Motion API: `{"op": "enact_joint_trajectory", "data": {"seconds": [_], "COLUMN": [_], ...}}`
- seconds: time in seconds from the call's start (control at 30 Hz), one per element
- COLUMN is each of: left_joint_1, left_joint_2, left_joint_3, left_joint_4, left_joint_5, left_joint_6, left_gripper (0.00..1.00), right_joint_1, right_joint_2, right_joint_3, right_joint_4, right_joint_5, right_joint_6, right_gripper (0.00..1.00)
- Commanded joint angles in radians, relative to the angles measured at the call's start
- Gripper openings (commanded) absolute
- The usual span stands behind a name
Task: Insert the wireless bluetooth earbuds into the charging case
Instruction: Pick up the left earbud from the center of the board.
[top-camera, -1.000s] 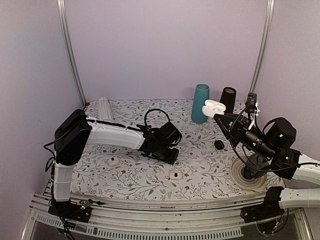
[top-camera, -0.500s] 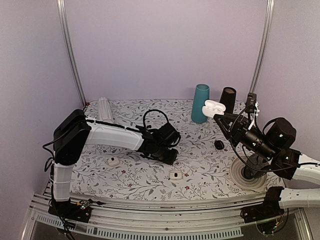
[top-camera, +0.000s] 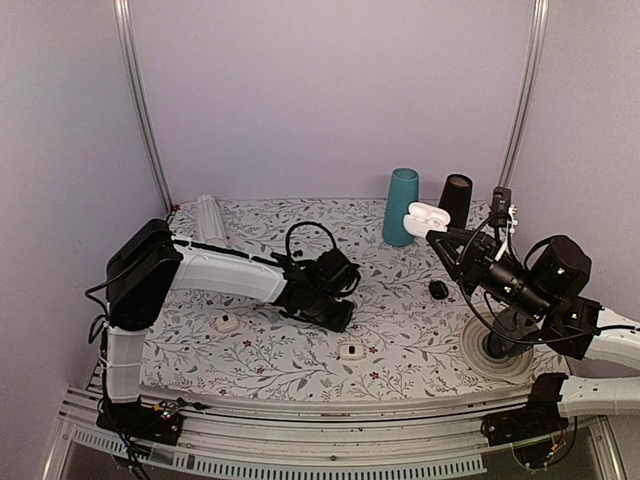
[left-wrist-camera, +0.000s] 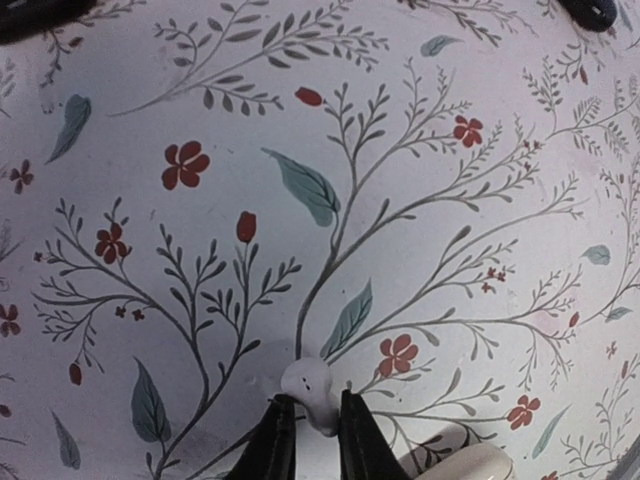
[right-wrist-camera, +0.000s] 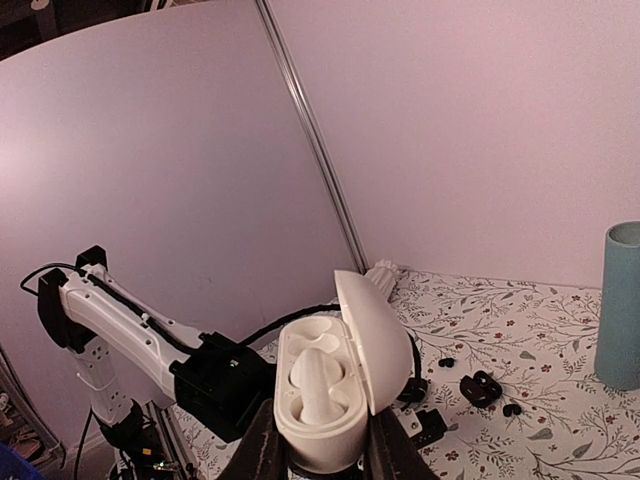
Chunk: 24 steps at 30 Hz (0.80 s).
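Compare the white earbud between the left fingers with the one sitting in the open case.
The small glossy white loose earbud lies between the open left fingers, on the floral tablecloth. The seated white earbud sits in a socket of the glossy white charging case. The loose earbud is outside the case. The seated one rides in it, lid open, held up by the right gripper. Both are white and glossy.

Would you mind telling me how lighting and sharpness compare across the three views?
Top external: even, violet-tinted light, sharp throughout. Left wrist: wide-angle bending of the floral tablecloth toward the edges; earbud crisp. Right wrist: dimmer, shaded at left; the open charging case stands out brightly.
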Motion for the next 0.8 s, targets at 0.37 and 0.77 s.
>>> {"op": "enact_joint_trajectory", "data": {"seconds": [0.37,0.77], "left_joint_1": [-0.010,0.012], "left_joint_2": [-0.042,-0.295], "left_joint_3": [-0.023,-0.141], "left_joint_4": [0.007,0.098], "left_joint_5": [-0.022,0.101], "left_joint_6": [0.026,0.420], "left_gripper": [0.00,0.00], "right_joint_1": [-0.007,-0.013], "right_joint_2": [-0.016,0.025], "right_joint_3": [0.006,0.038], "right_joint_4": [-0.002,-0.107], "right_joint_5": [0.012,-0.053], "right_joint_6": [0.003,-0.098], "right_gripper": [0.07,0.05]}}
